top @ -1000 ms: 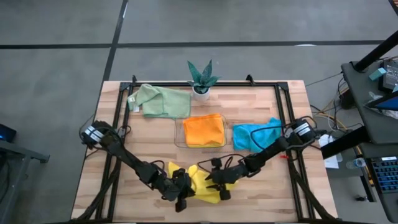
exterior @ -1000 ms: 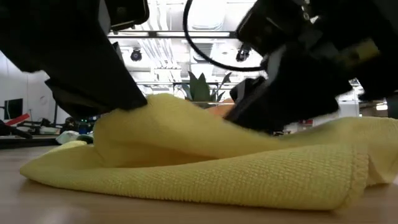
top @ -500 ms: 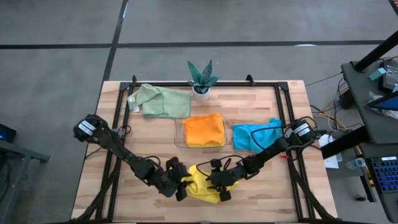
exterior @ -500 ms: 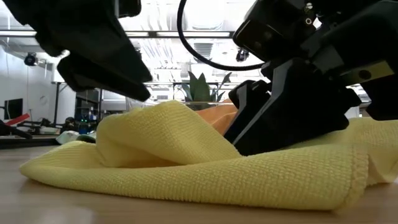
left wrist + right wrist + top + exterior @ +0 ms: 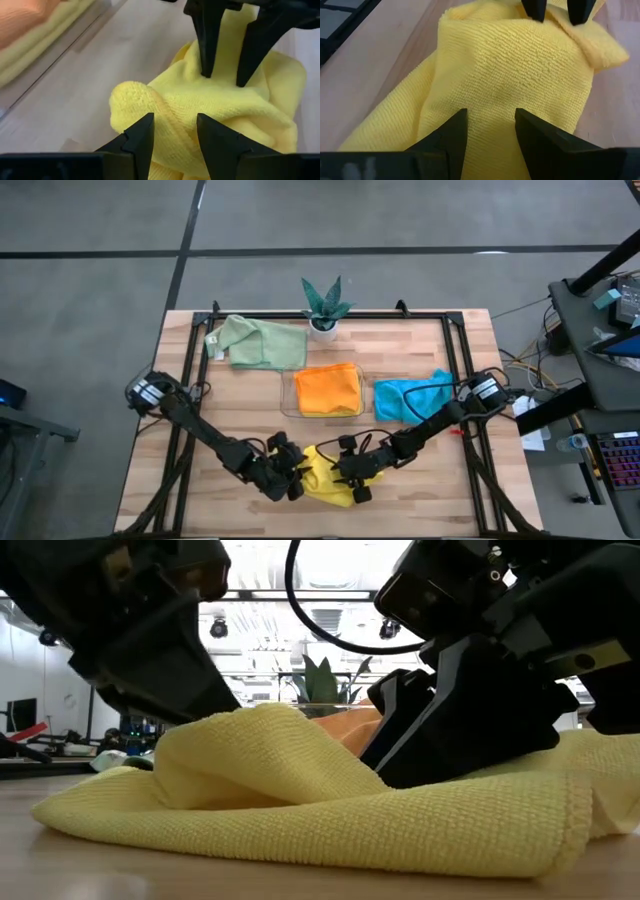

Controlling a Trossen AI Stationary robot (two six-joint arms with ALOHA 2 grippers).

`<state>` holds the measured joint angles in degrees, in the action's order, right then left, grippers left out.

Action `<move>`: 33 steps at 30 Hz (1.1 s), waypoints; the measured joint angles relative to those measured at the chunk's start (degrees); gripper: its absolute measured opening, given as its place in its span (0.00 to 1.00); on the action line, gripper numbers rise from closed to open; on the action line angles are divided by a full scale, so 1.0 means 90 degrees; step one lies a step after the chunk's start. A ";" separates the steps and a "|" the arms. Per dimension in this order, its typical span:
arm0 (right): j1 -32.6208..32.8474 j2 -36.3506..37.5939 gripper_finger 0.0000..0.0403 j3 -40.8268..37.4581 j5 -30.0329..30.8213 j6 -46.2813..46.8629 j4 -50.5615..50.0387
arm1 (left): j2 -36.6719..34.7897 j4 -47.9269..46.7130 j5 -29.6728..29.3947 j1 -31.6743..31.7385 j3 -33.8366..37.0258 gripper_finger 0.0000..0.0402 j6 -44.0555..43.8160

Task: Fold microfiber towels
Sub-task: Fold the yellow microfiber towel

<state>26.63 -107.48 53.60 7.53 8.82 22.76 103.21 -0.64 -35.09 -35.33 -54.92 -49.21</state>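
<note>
I see the crumpled yellow towel point(image 5: 322, 476) at the counter's point(image 5: 250, 410) near edge, between both grippers. The left gripper point(image 5: 172, 131) has its jaws apart over a raised fold; the right gripper point(image 5: 490, 127) has its jaws apart, pressing the cloth.

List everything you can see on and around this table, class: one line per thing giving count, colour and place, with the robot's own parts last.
yellow towel: one, yellow, bunched at the table's front edge between both tools
second yellow towel: one, yellow, folded in the tray under the orange one
orange towel: one, orange, folded in the tray
teal towel: one, teal-blue, right of the tray
green towel: one, pale green, back left
tray: one, clear, table centre
potted plant: one, green in a white pot, back centre
table: one, light wood
left tool: dark, open, at the yellow towel's left side
right tool: dark, open, over the yellow towel
</note>
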 joint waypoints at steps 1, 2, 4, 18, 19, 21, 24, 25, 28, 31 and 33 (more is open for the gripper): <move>0.0000 0.0000 0.38 0.0000 0.0000 0.0002 0.0002 | 0.0025 0.0011 0.0006 0.0000 -0.0026 0.33 -0.0002; 0.0000 0.0000 0.38 0.0000 0.0000 0.0002 0.0002 | 0.0044 0.0048 0.0007 0.0000 -0.0038 0.33 -0.0005; 0.0000 0.0000 0.38 0.0000 0.0000 0.0002 0.0002 | 0.0088 0.0033 0.0007 0.0000 -0.0035 0.33 -0.0053; 0.0000 0.0008 0.38 0.0000 0.0004 -0.0067 0.0000 | 0.0260 -0.0149 0.0203 -0.0018 -0.0049 0.03 -0.0176; 0.0000 0.0024 0.38 0.0000 0.0005 -0.0094 -0.0014 | 0.0255 -0.0149 0.0202 -0.0033 -0.0069 0.02 -0.0130; 0.0000 0.0100 0.38 -0.0002 0.0007 -0.0122 -0.0045 | 0.0231 -0.0163 0.0199 -0.0048 -0.0118 0.01 0.0015; 0.0000 0.0313 0.38 -0.0002 0.0013 -0.0192 -0.0249 | 0.0124 -0.0168 0.0126 -0.0094 -0.0236 0.00 0.0326; 0.0000 0.0384 0.38 0.0000 0.0028 -0.0222 -0.0353 | 0.0095 -0.0166 0.0031 -0.0117 -0.0294 0.00 0.0437; 0.0027 0.0626 0.38 0.0002 0.0257 -0.0273 -0.0702 | -0.0021 -0.0175 -0.0174 -0.0172 -0.0448 0.00 0.0886; 0.0066 0.0912 0.38 0.0002 0.0506 -0.0327 -0.1014 | -0.0096 -0.0155 -0.0331 -0.0209 -0.0608 0.00 0.1395; 0.0071 0.1087 0.38 0.0002 0.0562 -0.0323 -0.1233 | -0.0126 -0.0105 -0.0386 -0.0211 -0.0718 0.00 0.1614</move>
<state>27.28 -97.70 53.63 12.59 5.91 11.66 102.08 -1.59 -38.57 -37.23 -61.38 -34.68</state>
